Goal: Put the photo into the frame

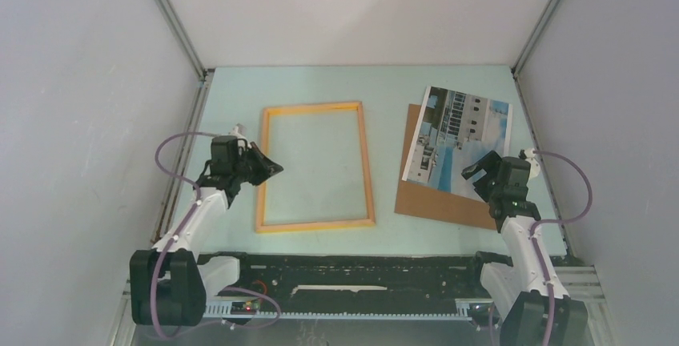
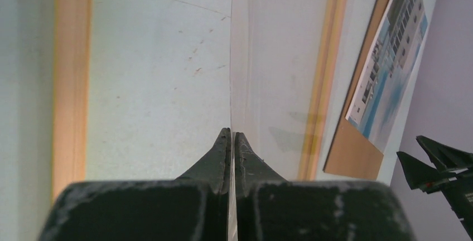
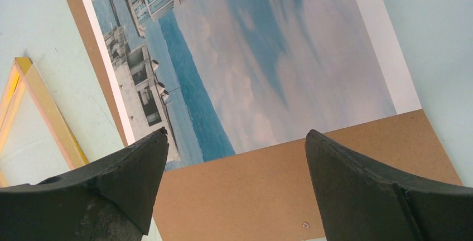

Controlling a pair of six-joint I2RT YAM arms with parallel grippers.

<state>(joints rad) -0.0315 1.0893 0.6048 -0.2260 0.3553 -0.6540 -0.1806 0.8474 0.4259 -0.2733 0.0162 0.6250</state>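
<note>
Photo not yet in hand: it lies face up at right of the top view, skewed, on the brown backing sheet, its upper corner overhanging the sheet. Frame lies flat at centre of the counter, well apart from the print.

Right claw hangs spread wide above the photo's lower edge, where print meets bare board; fingers touching nothing.

Left claw at the frame's left rail, pinched shut on what looks like a thin clear sheet, seen edge-on and standing up over the frame opening.

Step, as judged: the moving of the clear sheet. Picking up the photo calls for getting a finger under flat, limp paper without catching the board beneath. The overhanging corner looks the easiest purchase.
</note>
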